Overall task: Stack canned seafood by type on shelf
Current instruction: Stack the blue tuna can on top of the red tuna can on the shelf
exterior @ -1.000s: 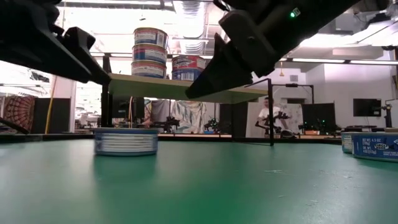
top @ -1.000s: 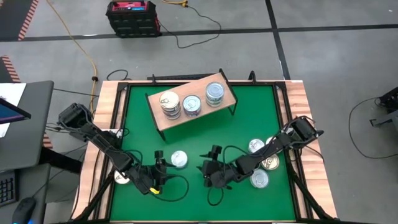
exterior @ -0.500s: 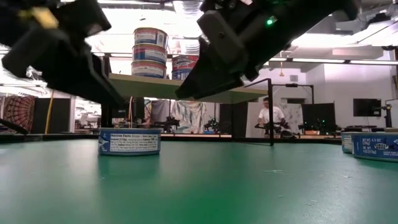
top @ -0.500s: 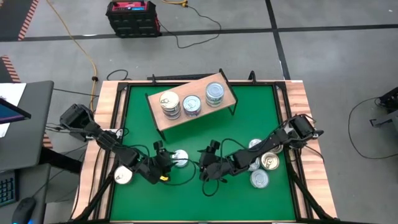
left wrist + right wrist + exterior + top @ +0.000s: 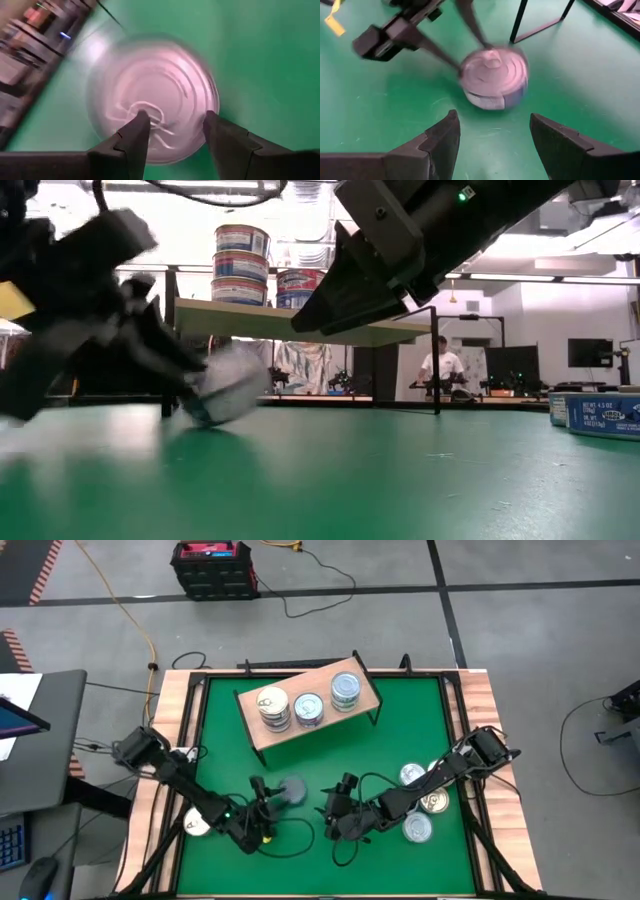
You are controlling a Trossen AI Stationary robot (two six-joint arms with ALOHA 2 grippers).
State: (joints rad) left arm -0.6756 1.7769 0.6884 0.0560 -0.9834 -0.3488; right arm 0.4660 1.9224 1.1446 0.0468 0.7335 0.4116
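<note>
A robotics lab or workshop. Seen from above, a wood-edged green table (image 5: 455, 720) stands on a bare grey concrete floor (image 5: 520, 630) with dark seam lines, where a yellow cable (image 5: 125, 610) and a black one trail past a black crate (image 5: 212, 568), and hazard tape (image 5: 45, 570) marks a corner; a desk with a keyboard (image 5: 12, 840) sits just beside the table. At table height, the room behind shows ceiling strip lights (image 5: 520, 277), a wall screen (image 5: 590, 352), and a person (image 5: 437, 368) standing at another rig.
</note>
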